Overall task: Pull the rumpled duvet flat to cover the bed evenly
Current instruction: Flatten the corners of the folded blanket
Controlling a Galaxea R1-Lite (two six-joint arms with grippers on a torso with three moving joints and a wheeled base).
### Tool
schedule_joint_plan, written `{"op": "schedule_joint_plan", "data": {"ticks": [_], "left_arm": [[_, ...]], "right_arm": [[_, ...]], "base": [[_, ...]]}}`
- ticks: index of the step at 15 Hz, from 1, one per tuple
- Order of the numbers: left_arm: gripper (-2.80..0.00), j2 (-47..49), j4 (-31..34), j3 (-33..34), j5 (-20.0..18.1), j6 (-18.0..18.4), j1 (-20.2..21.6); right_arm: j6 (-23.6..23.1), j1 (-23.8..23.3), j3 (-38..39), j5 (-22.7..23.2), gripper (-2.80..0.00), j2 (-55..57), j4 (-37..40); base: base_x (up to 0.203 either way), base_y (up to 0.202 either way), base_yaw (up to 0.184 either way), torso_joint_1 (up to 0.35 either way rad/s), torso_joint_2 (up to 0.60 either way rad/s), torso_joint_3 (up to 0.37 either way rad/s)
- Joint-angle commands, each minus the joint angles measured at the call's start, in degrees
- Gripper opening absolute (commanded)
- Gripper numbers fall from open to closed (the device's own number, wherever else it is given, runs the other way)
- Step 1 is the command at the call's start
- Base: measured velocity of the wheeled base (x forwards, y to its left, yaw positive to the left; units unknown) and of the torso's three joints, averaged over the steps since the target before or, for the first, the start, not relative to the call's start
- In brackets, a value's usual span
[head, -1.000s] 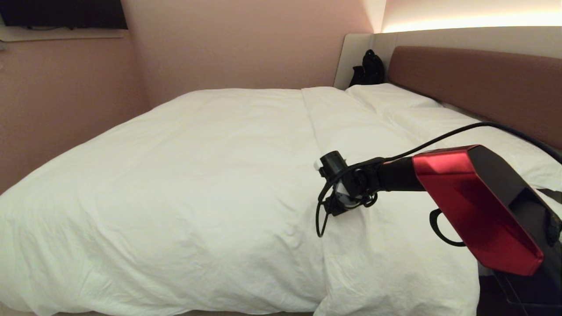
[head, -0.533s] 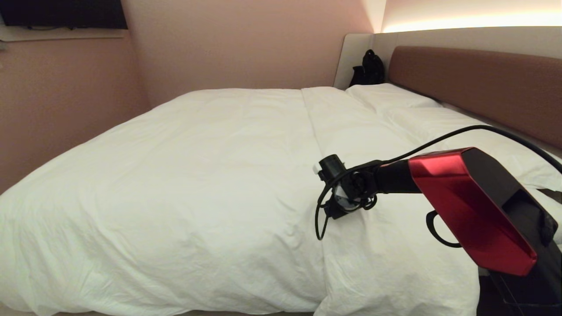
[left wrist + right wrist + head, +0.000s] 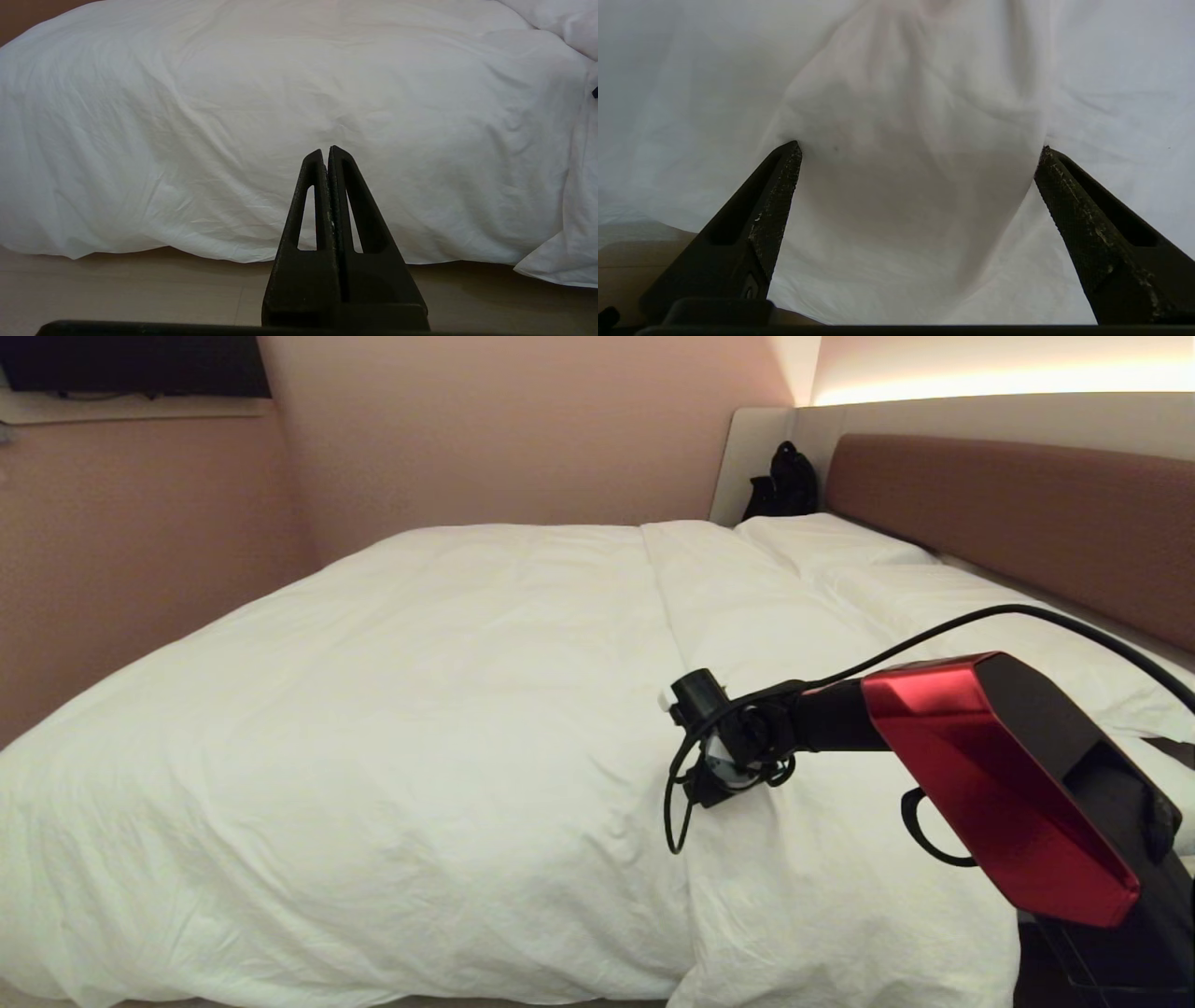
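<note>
My right pincer point(image 3: 915, 154) stands spread as wide as it goes, holding nothing, with a puffy bulge of the duvet point(image 3: 392, 709) sitting between its fingers point(image 3: 777, 186). My left pincer point(image 3: 327, 156) is pressed shut and empty, aimed at the duvet's hanging side. The duvet already lies over most of the bed point(image 3: 1008, 513), left of my right pincer. I judge what remains is the ridge beneath my right pincer, still to be gripped and drawn flat.
</note>
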Motion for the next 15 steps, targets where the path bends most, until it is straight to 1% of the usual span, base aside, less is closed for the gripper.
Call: {"op": "schedule_joint_plan", "data": {"ticks": [1, 11, 12, 13, 15], "left_arm": [[-2.80, 0.00, -0.02, 0.07, 0.03, -0.09, 0.02], [-2.80, 0.00, -0.02, -0.02, 0.03, -0.03, 0.02], [-2.80, 0.00, -0.02, -0.02, 0.03, -0.09, 0.02], [-2.80, 0.00, -0.02, -0.02, 0.03, -0.01, 0.02], [-2.80, 0.00, -0.02, 0.07, 0.03, -0.02, 0.02]], "right_arm": [[0.21, 0.05, 0.08, -0.18, 0.00, 0.21, 0.17], [0.54, 0.17, 0.07, -0.18, 0.00, 0.38, 0.17], [0.67, 0.22, 0.15, -0.19, -2.49, 0.38, 0.17], [0.81, 0.22, 0.07, -0.16, -2.80, 0.38, 0.09], [0.72, 0.22, -0.02, -0.13, -2.80, 0.21, 0.17]], "base": [[0.000, 0.000, 0.000, 0.000, 0.00, 0.000], [0.000, 0.000, 0.000, 0.000, 0.00, 0.000], [0.000, 0.000, 0.000, 0.000, 0.00, 0.000], [0.000, 0.000, 0.000, 0.000, 0.00, 0.000], [0.000, 0.000, 0.000, 0.000, 0.00, 0.000]]}}
